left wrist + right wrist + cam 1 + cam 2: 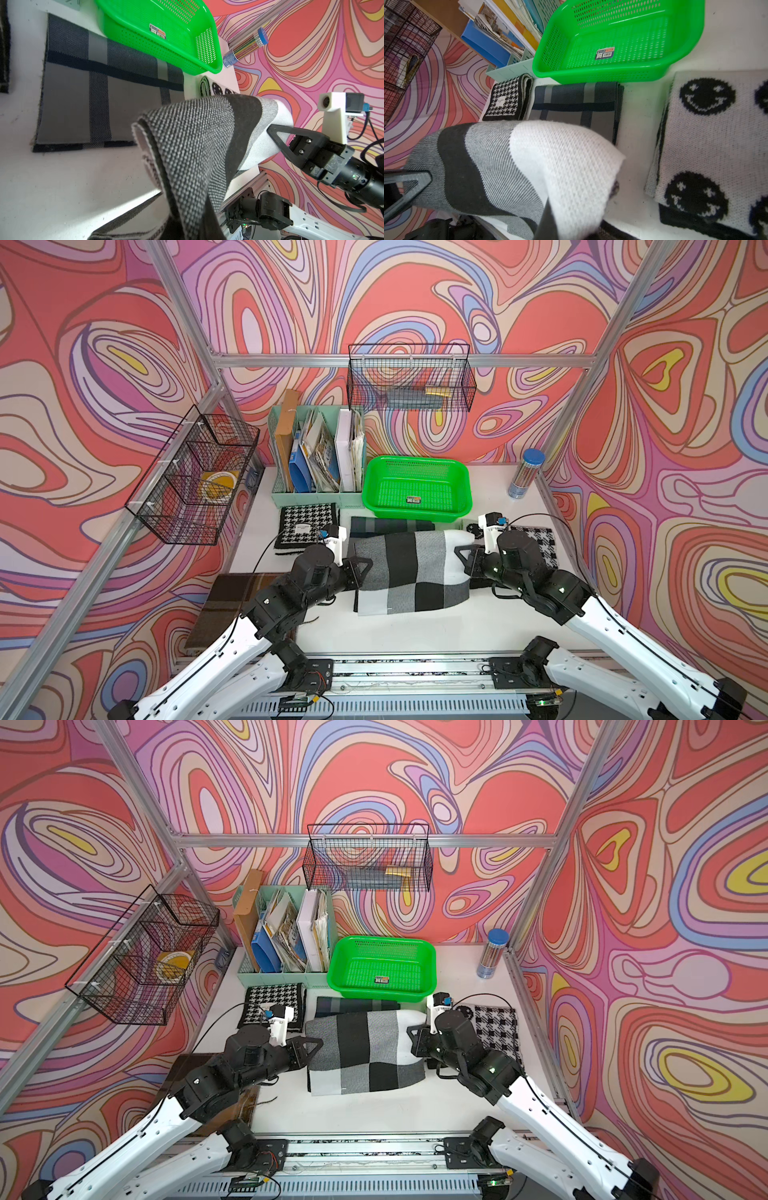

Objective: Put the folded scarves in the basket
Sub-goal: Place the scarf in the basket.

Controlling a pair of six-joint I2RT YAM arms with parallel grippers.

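Black, grey and white squares cover the folded scarf, which is stretched between the two arms, just on the robot's side of the basket. The left end effector is closed tight on one end of the scarf. The right end effector is closed tight on the other, white end. The held edge is lifted off the tabletop. The rest hangs down, and I cannot tell if its low edge touches the surface.

The basket is bright green plastic with many small holes, and a small label sits on its bottom. The scarf is outside the basket and not over its rim. Between the basket and the lifted scarf, a dark plaid scarf lies flat, close to the basket's front wall. A houndstooth scarf and a smiley-face scarf lie on either side of the plaid one.
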